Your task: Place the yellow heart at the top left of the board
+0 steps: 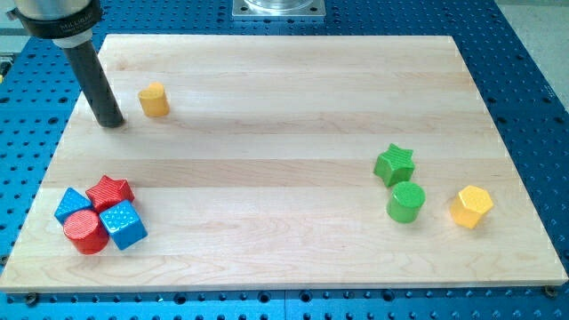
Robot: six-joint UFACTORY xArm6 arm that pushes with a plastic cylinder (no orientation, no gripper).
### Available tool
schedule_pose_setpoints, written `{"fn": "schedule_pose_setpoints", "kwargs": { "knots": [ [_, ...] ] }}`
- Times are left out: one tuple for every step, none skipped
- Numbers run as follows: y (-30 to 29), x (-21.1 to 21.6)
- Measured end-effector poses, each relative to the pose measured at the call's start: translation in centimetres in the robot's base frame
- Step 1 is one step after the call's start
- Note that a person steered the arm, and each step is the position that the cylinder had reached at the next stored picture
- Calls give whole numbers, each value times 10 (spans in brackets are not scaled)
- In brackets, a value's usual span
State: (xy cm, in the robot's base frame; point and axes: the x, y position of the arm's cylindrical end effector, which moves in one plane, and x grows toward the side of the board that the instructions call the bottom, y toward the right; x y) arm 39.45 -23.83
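The yellow heart (154, 100) lies near the top left of the wooden board (284, 107). My tip (112, 124) rests on the board just to the left of the heart and slightly below it, a small gap apart. The dark rod rises from the tip up to the view's top left corner.
A red star (109, 189), a blue block (71, 204), a red cylinder (85, 232) and a blue cube (123, 224) cluster at the bottom left. A green star (394, 164), a green cylinder (405, 202) and a yellow hexagon (470, 206) sit at the right.
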Motion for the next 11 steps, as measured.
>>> {"fn": "schedule_pose_setpoints", "kwargs": {
  "knots": [
    [46,26],
    [68,-9],
    [57,-67],
    [6,-121],
    [-49,-143],
    [-66,-142],
    [-66,-138],
    [-67,-134],
    [-67,-133],
    [-67,-155],
    [-67,-166]
  ]
}}
